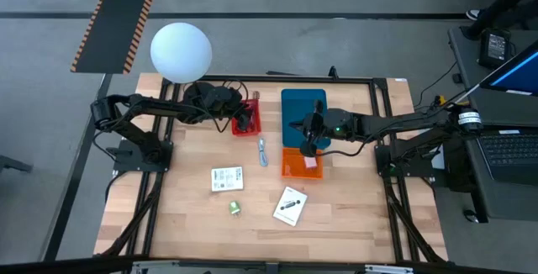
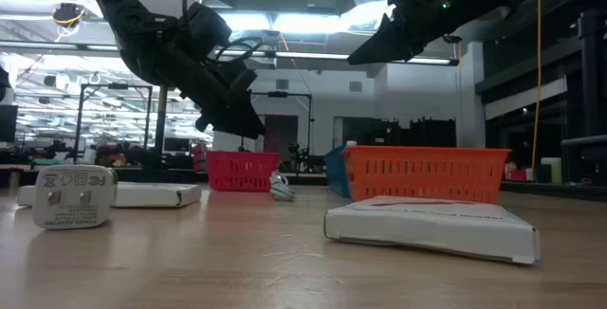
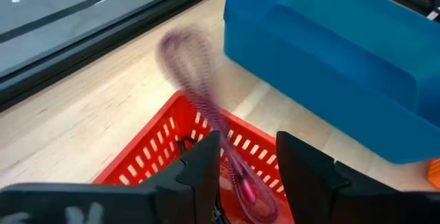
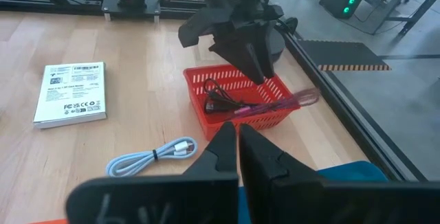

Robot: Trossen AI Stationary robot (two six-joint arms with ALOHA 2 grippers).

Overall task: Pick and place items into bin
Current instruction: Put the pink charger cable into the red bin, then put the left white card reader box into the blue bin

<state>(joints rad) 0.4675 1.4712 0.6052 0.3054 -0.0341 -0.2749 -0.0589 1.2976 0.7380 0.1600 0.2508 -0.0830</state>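
now | left fingers [image 3: 244,165] parted, maroon cable [image 3: 206,100] between, over red basket [image 4: 237,100] | right fingers [image 4: 237,148] closed, empty | white box [image 4: 71,92]: "fc ce"

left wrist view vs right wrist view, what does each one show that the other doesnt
Only the left wrist view: the blue bin's hollow inside, seen past the open left gripper. Only the right wrist view: the white card, the blue-white cable coiled on the table, and the shut right gripper. Both show the red basket with the maroon cable dropping in.
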